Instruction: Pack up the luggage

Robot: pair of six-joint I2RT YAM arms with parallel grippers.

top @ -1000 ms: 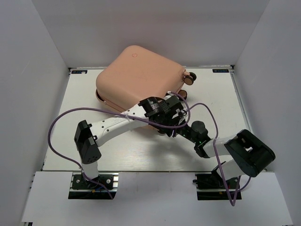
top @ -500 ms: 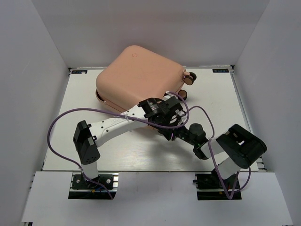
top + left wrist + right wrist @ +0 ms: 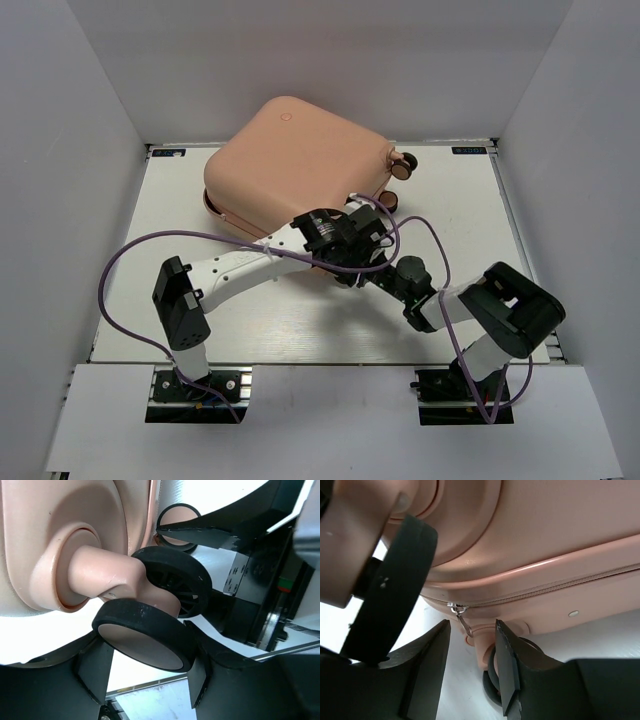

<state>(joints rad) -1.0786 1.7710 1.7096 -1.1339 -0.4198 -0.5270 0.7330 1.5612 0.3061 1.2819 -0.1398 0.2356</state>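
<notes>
Right arm (image 3: 505, 312) folded closer, right gripper (image 3: 470, 667) spread beside luggage (image 3: 290, 160); left gripper (image 3: 145, 675) pinches wheel (image 3: 142, 637).

The luggage (image 3: 290, 160) has a smooth, hard plastic shell in pale pink, with a soft satin sheen rather than a gloss. Its wheel (image 3: 145, 635) wears a matt black, rubbery-looking tyre round a smooth pink hub. The zip pull (image 3: 461, 619) looks like bright metal. The right gripper (image 3: 471, 626) has jaws of dull black plastic, and the worktop (image 3: 160, 195) is smooth and white.
</notes>
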